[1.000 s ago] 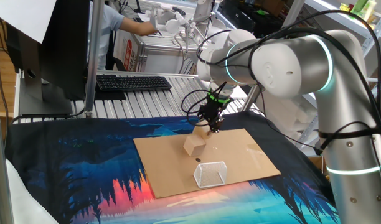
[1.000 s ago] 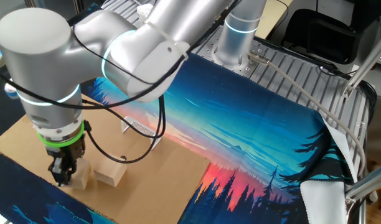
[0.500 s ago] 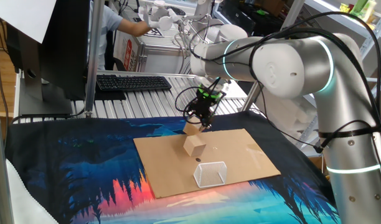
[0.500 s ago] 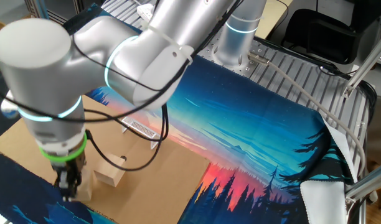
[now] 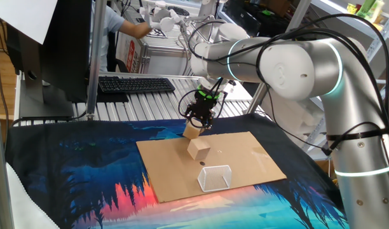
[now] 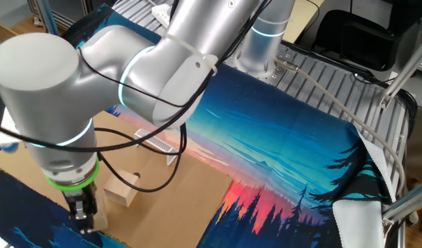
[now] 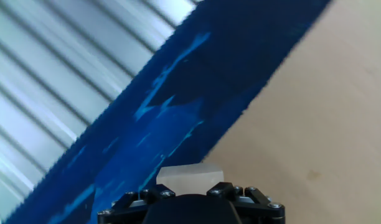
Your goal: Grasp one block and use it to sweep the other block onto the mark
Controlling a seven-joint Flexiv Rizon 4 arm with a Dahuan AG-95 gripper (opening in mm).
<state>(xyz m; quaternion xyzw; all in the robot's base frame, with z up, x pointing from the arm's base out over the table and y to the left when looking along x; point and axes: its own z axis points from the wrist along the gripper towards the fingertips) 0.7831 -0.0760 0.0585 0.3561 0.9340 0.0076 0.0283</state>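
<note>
Behind the worktop [image 5: 290, 194] we see a black keyboard [image 5: 136, 84] on a ribbed metal bench and a person in a blue shirt [image 5: 118, 24] at the far side of the lab. On the worktop, a printed cloth of blue forest and red sunset carries a sheet of brown cardboard [image 5: 245, 156]. Our silver arm bends low over the cardboard's far edge, its end effector [image 5: 197, 125] pinching one pale wooden block [image 5: 192, 130], held tilted at the line where cardboard meets cloth. From the hand view, that held block [image 7: 189, 176] shows pale between the fingers [image 7: 131, 200], with blue cloth and ribbed metal beyond it. From the other fixed view we see the end effector [image 6: 83, 215] low at the cardboard's edge. A second block [image 5: 198, 149] rests flat on the cardboard just beside the held one, a little apart from it. A tiny dark mark [image 5: 203, 163] lies between this block and a small white goal with a mesh net
</note>
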